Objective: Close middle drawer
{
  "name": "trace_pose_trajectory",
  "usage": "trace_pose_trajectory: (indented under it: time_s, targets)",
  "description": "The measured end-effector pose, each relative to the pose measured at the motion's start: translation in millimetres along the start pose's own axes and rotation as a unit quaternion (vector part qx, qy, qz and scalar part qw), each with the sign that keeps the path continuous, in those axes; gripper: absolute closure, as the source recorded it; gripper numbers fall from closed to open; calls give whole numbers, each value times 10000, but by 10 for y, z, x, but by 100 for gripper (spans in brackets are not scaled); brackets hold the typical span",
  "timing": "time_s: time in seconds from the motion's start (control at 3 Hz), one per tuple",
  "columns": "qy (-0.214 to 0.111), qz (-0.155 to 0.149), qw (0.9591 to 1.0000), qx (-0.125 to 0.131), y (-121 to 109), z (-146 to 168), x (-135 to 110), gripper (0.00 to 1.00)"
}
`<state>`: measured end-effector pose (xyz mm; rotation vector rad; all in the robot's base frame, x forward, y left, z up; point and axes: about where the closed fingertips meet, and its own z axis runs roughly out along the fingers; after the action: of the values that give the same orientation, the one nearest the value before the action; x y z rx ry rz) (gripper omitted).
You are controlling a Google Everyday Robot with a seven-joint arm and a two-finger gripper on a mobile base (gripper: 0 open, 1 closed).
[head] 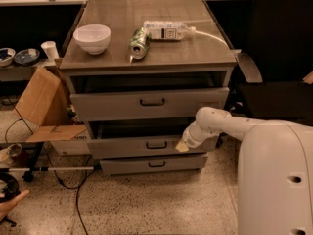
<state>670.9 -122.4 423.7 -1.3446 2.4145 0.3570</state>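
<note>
The middle drawer (127, 146) is a wide grey drawer with a small dark centre handle (156, 144). It stands pulled out a little, with a dark gap above its front. My gripper (182, 145) is at the end of the white arm, against the right part of the middle drawer's front, to the right of the handle. The taller top drawer (146, 103) above it also stands open. The short bottom drawer (154, 164) sits further in.
A white bowl (92, 37), a green can (138, 42) and a plastic bottle (166, 31) lie on the cabinet top. A cardboard box (41, 106) stands at the left, with cables on the floor (73, 199). A black chair (279, 67) is at the right. My white body (276, 180) fills the lower right.
</note>
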Motion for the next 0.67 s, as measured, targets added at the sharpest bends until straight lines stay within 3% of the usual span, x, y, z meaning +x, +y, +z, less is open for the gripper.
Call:
trace_pose_trajectory:
  time_s: [0.67]
  targets:
    - [-53, -89, 9999, 32, -21, 34, -132, 12]
